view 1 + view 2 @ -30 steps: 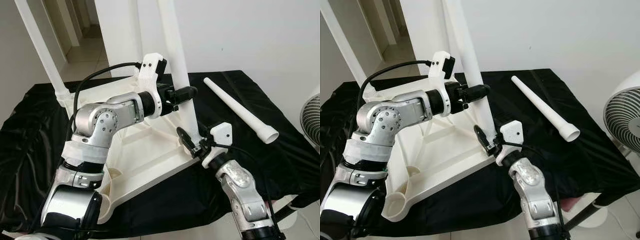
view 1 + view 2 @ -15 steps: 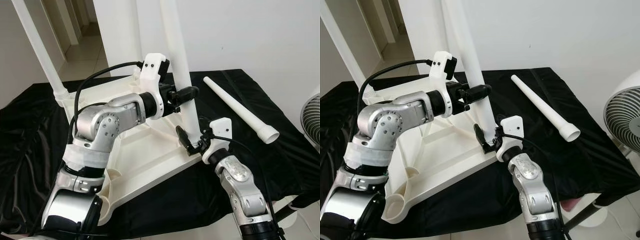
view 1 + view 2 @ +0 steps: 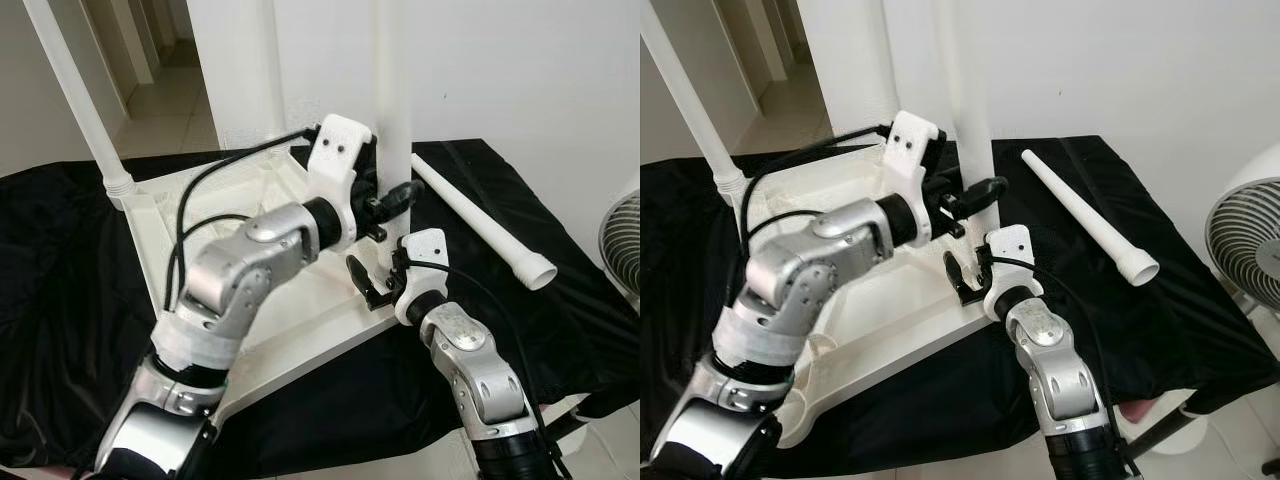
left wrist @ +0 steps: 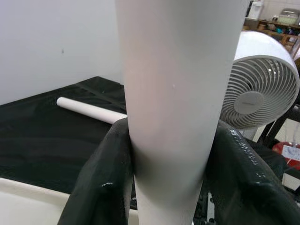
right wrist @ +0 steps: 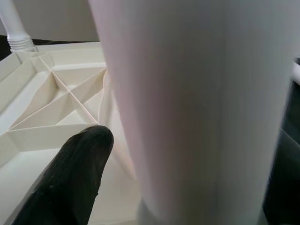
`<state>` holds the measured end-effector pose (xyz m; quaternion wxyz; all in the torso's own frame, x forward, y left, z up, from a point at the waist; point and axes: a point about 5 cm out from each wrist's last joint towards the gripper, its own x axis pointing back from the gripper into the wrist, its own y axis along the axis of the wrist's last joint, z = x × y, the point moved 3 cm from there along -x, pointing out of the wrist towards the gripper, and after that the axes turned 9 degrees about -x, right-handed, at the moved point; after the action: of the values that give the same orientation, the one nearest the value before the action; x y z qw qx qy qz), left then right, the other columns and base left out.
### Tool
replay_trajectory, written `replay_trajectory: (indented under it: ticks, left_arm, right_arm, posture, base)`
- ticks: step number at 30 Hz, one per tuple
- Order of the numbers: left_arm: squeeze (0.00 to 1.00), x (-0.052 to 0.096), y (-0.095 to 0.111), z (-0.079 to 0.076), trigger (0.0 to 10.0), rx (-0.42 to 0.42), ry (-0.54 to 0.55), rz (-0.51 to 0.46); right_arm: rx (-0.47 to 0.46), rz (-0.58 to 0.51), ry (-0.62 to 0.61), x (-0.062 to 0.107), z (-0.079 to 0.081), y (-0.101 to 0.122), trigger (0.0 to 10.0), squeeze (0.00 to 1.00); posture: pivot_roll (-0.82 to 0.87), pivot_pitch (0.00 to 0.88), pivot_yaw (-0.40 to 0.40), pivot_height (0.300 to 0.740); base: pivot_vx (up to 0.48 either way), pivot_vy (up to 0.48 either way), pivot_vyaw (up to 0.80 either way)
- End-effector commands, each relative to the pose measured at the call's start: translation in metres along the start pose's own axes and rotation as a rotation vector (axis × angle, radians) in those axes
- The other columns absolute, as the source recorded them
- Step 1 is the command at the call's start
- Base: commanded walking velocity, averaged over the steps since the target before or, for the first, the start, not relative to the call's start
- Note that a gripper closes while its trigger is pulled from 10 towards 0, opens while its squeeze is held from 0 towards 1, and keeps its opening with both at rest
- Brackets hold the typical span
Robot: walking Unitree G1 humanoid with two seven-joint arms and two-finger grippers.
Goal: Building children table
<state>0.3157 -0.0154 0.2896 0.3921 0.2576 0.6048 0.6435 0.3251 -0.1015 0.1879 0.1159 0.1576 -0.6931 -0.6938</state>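
I am clamping my left end effector point(image 3: 398, 196) around the upright table leg point(image 3: 392, 110) to steady it over the upturned tabletop point(image 3: 270, 300), while my right end effector point(image 3: 368, 283), fingers spread, is bracketing its base just below.

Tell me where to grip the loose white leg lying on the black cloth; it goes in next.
Judging by its pose, grip the loose leg mid-shaft from above, fingers across its width. It lies flat on the black cloth, round and slim, flared end nearest the robot.
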Motion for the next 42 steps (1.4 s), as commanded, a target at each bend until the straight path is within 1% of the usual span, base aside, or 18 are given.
replay_trajectory:
  ticks: [1,3,6,9,13,14,15,16,17,18,19,25,36,37,38,41,42]
  left_arm:
    - [0.0,0.0,0.006,-0.003,10.0,-0.018,0.008,-0.037]
    - [0.0,0.0,0.006,-0.003,10.0,-0.018,0.008,-0.037]
    - [0.0,-0.002,0.008,-0.004,10.0,-0.042,0.024,-0.054]
    - [0.0,-0.003,0.008,-0.004,10.0,-0.055,0.026,-0.058]
    - [0.0,-0.003,0.009,-0.005,10.0,-0.058,0.029,-0.063]
    - [0.0,-0.004,0.009,-0.005,10.0,-0.061,0.028,-0.065]
    - [0.0,-0.004,0.009,-0.005,10.0,-0.061,0.028,-0.065]
    - [0.0,-0.004,0.009,-0.005,10.0,-0.065,0.028,-0.067]
    - [0.0,-0.004,0.009,-0.005,10.0,-0.067,0.027,-0.068]
    - [0.0,-0.004,0.009,-0.005,10.0,-0.069,0.027,-0.069]
    - [0.0,-0.004,0.009,-0.005,10.0,-0.071,0.026,-0.069]
    - [0.0,-0.004,0.009,-0.006,10.0,-0.075,0.026,-0.073]
    - [0.0,-0.005,0.012,-0.007,10.0,-0.074,0.015,-0.081]
    - [1.0,-0.004,0.012,-0.01,10.0,-0.043,-0.003,-0.09]
    - [1.0,-0.003,0.013,-0.011,10.0,-0.022,-0.016,-0.097]
    - [1.0,-0.002,0.014,-0.012,10.0,-0.009,-0.023,-0.102]
    - [1.0,-0.001,0.015,-0.011,10.0,0.002,-0.024,-0.109]
  right_arm:
    - [0.005,-0.018,0.025,-0.003,0.008,0.011,10.0,0.0]
    - [0.005,-0.018,0.025,-0.003,0.008,0.011,10.0,0.0]
    - [0.027,-0.028,0.026,-0.006,0.009,0.025,10.0,0.0]
    - [0.031,-0.03,0.024,-0.006,0.009,0.029,10.0,0.0]
    - [0.038,-0.017,0.01,-0.005,0.007,0.029,10.0,0.0]
    - [0.045,-0.019,0.009,-0.004,0.007,0.029,8.5,0.0]
    - [0.045,-0.019,0.009,-0.004,0.007,0.029,8.5,0.0]
    - [0.044,-0.017,0.008,-0.004,0.007,0.029,4.7,0.0]
    - [0.043,-0.016,0.007,-0.004,0.006,0.029,4.7,0.0]
    - [0.041,-0.011,0.004,-0.004,0.006,0.029,2.2,0.0]
    - [0.04,-0.008,0.004,-0.004,0.006,0.029,0.0,0.0]
    - [0.038,0.001,0.003,-0.003,0.006,0.029,0.0,0.0]
    - [0.048,0.024,-0.006,-0.003,0.004,0.024,0.0,0.0]
    - [0.046,0.018,-0.014,-0.003,0.003,0.024,1.2,0.0]
    - [0.029,0.004,-0.029,-0.003,0.001,0.026,10.0,0.0]
    - [0.017,-0.007,-0.04,-0.004,0.0,0.027,10.0,0.0]
    - [-0.006,-0.025,-0.06,-0.005,-0.002,0.029,10.0,0.0]
  posture:
    - [-0.07,0.026,0.026,0.74]
    - [-0.07,0.026,0.026,0.74]
    - [-0.06,0.032,0.021,0.74]
    - [-0.07,0.034,0.022,0.74]
    - [-0.07,0.037,0.023,0.74]
    - [-0.07,0.04,0.025,0.74]
    - [-0.07,0.04,0.025,0.74]
    - [-0.07,0.04,0.025,0.74]
    - [-0.07,0.041,0.027,0.74]
    - [-0.07,0.043,0.027,0.74]
    - [-0.07,0.043,0.027,0.74]
    - [-0.07,0.043,0.027,0.74]
    - [-0.06,0.044,0.03,0.74]
    - [-0.06,0.049,0.032,0.74]
    - [-0.06,0.049,0.034,0.74]
    - [-0.06,0.048,0.034,0.74]
    - [-0.06,0.047,0.035,0.74]
  base:
    - [0.0,0.0,0.0]
    - [0.0,0.0,0.0]
    - [0.0,0.0,0.0]
    - [0.0,0.0,0.0]
    - [0.0,0.0,0.0]
    - [0.0,0.0,0.0]
    - [0.0,0.0,0.0]
    - [0.0,0.0,0.0]
    - [0.0,0.0,0.0]
    - [0.0,0.0,0.0]
    - [0.0,0.0,0.0]
    - [0.0,0.0,0.0]
    - [0.0,0.0,0.0]
    - [0.0,0.0,0.0]
    - [0.0,0.0,0.0]
    - [0.0,0.0,0.0]
    - [0.0,0.0,0.0]
